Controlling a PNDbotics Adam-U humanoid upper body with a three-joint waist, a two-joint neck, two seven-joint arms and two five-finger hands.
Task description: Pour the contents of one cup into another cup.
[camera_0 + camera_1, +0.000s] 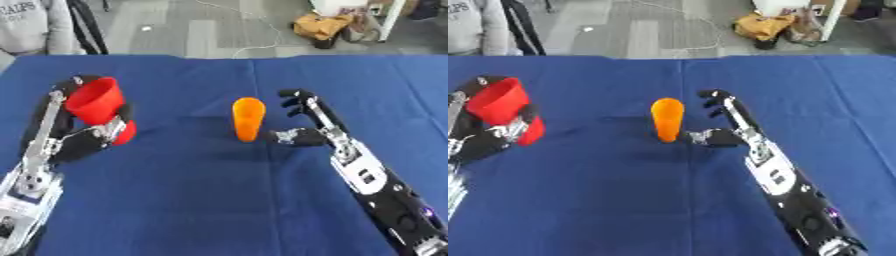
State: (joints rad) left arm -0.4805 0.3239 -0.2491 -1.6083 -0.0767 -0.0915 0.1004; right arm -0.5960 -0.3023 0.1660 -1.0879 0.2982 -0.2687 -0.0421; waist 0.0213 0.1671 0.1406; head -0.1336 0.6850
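Left of table, left hand [87, 135] gripping red cup [94, 100], orange cup [248, 118] beside open right hand [306, 125]

Left hand [92, 135] hides the red cup's [94, 101] lower side

Both arms are slim and mostly black, with silver metal parts along them. The left hand [92, 135] is black with a silver bracket at the wrist, and its forearm carries a long silver bar ending in a round silver joint (near the left edge). The right hand [302, 120] has thin black fingers; its forearm bears white-silver plates with dark cut-outs, black again nearer.
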